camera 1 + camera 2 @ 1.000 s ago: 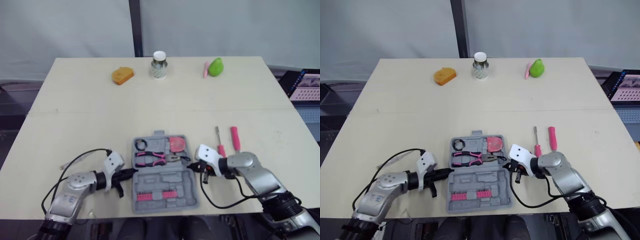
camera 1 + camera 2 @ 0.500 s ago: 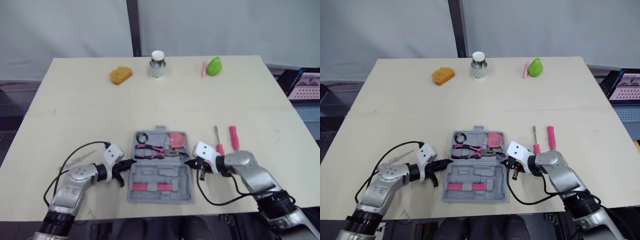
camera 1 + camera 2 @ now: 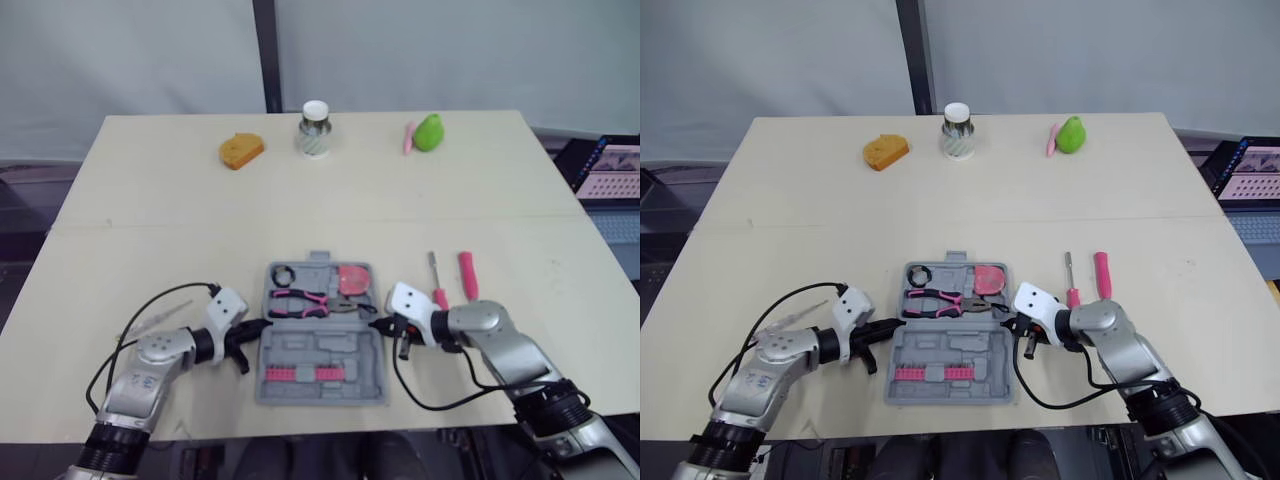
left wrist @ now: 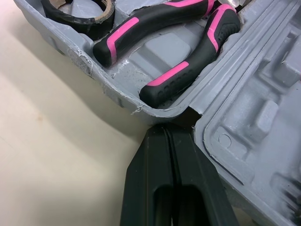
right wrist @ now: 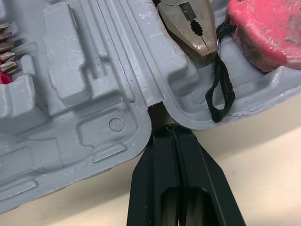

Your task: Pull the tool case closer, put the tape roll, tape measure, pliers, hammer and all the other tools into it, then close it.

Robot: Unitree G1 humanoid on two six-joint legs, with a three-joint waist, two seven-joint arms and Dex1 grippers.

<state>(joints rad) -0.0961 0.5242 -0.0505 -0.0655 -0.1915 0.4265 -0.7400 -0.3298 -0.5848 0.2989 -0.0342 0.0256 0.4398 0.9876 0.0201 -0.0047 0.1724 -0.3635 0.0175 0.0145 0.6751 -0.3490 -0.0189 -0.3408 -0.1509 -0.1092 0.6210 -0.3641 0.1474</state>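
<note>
Tool case (image 3: 320, 350): lies open on the table (image 3: 200, 230), in the lower middle of the left eye view, both grey halves flat.
Pliers (image 3: 305, 301): inside the far half of the case, pink and black handles pointing to the frame's left.
Tape roll (image 3: 284, 274): black ring in the upper left corner of the case.
Tape measure (image 3: 352, 280): pink-red, in the upper right corner of the case, just beside the pliers' head.
Bit row (image 3: 300, 373): pink strip in the near half.
Left gripper (image 3: 258, 326): fingers clenched together, holding nothing, tips at the hinge notch on the case's left edge.
Right gripper (image 3: 378, 324): fingers also pressed together and empty, tips at the hinge notch on the right edge.
Screwdriver and hammer: a small screwdriver (image 3: 437, 285) and a pink-handled hammer (image 3: 468, 275) lie on the table, right of the case.
</note>
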